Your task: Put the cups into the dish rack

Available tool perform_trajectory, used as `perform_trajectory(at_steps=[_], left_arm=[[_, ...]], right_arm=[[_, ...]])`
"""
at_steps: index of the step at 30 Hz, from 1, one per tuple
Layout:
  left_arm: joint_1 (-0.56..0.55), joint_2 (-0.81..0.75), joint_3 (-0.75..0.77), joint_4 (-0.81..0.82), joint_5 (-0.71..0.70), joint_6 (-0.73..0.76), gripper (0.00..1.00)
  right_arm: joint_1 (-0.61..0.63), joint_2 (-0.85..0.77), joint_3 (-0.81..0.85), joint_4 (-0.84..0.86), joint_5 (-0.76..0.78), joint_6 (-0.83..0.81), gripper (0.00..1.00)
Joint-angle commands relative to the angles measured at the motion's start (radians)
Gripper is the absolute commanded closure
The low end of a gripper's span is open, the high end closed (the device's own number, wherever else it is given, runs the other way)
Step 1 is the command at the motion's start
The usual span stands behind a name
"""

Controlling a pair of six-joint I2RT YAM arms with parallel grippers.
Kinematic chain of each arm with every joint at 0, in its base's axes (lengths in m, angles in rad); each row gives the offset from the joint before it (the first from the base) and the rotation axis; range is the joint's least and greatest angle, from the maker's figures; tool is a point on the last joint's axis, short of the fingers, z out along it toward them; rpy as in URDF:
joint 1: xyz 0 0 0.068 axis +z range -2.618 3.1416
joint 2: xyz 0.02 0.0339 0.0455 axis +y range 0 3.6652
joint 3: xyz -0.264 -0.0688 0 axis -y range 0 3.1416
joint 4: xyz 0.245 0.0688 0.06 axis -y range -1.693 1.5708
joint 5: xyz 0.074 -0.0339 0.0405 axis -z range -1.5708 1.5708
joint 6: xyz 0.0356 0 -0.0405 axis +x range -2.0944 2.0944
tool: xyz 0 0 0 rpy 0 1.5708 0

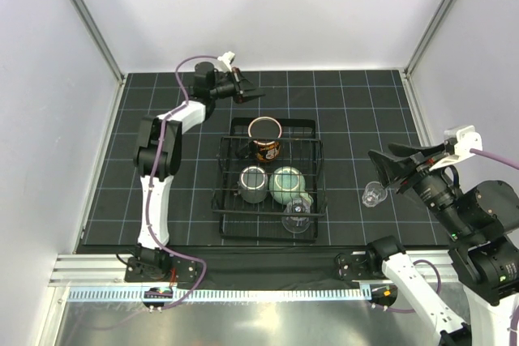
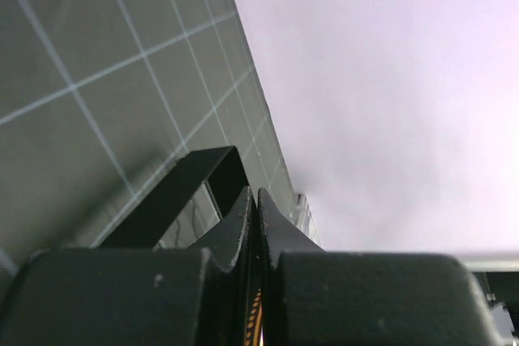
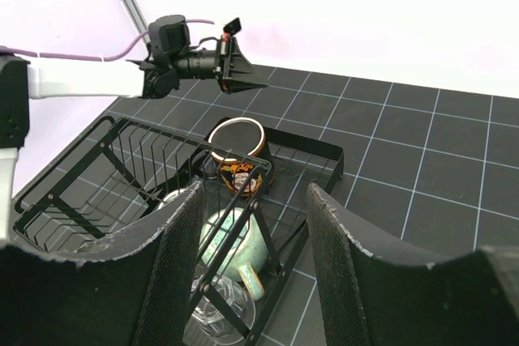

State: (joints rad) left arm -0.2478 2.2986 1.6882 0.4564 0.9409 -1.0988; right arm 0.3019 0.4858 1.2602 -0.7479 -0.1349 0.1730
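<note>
The black wire dish rack stands mid-table. In it are a dark cup with orange print, a dark grey-green mug, a speckled pale-green mug and a clear glass. A second clear glass stands on the mat right of the rack. My right gripper hovers open well above it, empty. My left gripper is shut on nothing, raised behind the rack's far left corner. The right wrist view shows the rack, printed cup, pale-green mug and glass between open fingers.
A black gridded mat covers the table, with white walls on three sides. The left wrist view shows only the mat, the wall and a black frame edge past the shut fingertips.
</note>
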Motion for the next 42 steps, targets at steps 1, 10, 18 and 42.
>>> perform_trajectory(at_steps=[1, 10, 18, 42], left_arm=[[-0.021, 0.051, 0.077, 0.012, 0.087, -0.018, 1.0], [-0.056, 0.084, 0.108, -0.278, 0.2, 0.141, 1.0], [-0.087, 0.059, 0.065, -0.326, 0.277, 0.231, 1.0], [-0.087, -0.133, -0.091, -1.113, 0.227, 0.932, 1.0]], right_arm=[[0.002, -0.012, -0.002, 0.024, 0.027, 0.014, 0.45], [0.002, -0.016, 0.01, 0.002, 0.026, 0.003, 0.45], [0.002, -0.026, 0.005, -0.001, 0.023, 0.006, 0.45], [0.002, -0.03, 0.008, -0.027, 0.027, -0.001, 0.45]])
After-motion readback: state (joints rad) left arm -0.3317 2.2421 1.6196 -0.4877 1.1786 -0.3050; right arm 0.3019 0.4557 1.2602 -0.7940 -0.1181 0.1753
